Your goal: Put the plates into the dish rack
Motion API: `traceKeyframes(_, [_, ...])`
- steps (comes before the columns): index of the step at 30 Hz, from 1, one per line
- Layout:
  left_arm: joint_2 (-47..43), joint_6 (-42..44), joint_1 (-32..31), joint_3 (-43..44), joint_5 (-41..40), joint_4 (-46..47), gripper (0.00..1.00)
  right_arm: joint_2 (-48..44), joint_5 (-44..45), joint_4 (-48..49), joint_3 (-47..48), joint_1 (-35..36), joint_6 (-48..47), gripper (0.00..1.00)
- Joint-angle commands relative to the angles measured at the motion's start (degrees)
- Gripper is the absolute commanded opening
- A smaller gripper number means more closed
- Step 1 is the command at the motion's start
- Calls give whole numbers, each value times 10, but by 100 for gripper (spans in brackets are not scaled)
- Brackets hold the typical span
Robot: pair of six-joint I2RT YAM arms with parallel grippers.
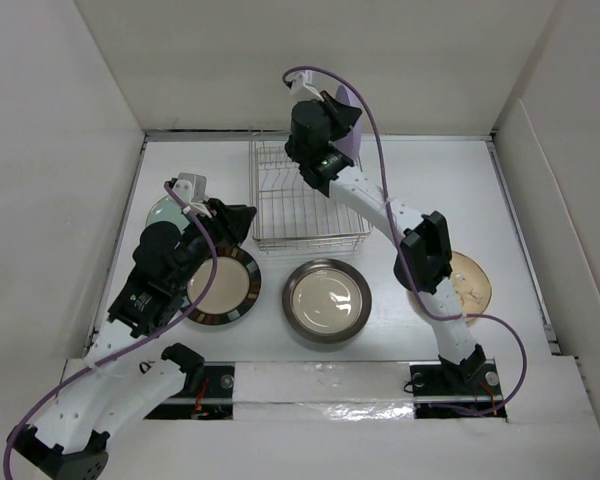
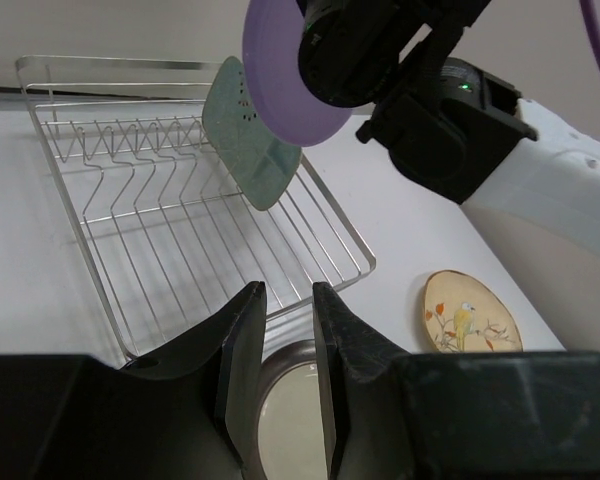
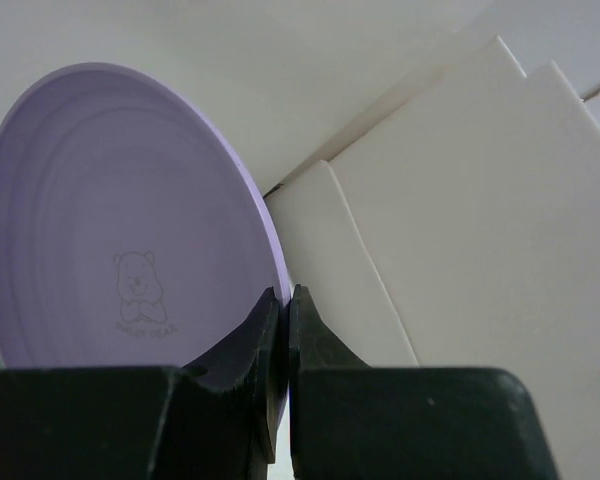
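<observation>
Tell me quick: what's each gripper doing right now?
Left gripper: partly open, holding nothing.
Right gripper: shut on the rim of the lavender round plate.

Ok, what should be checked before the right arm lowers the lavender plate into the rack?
1. Grip: right pincer shut on the rim of the lavender round plate: ok.
2. Free slots in the square chrome-wire dish rack: ok, most tines bare.
3. Plate lined up with a slot: cannot tell.
4. Clearance from the pale mint rectangular plate standing in the rack: cannot tell; the two overlap in the left wrist view.
5. Left pincer out of the way: ok, open, empty, outside the rack.
</observation>
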Motion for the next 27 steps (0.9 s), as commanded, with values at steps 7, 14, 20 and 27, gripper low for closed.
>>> traceKeyframes(7, [-6, 4, -10, -5, 1, 23, 23, 66, 12, 56, 24, 14, -32, 0])
traceKeyframes(14, [-10, 4, -10, -5, -3, 23, 23, 108, 1, 5, 50, 14, 22, 0])
traceKeyframes(20, [-8, 4, -10, -6, -2, 23, 23, 125, -17, -29, 79, 14, 65, 0])
traceKeyframes(27, [-5, 5, -10, -7, -2, 23, 23, 105, -77, -215, 82, 14, 283, 4])
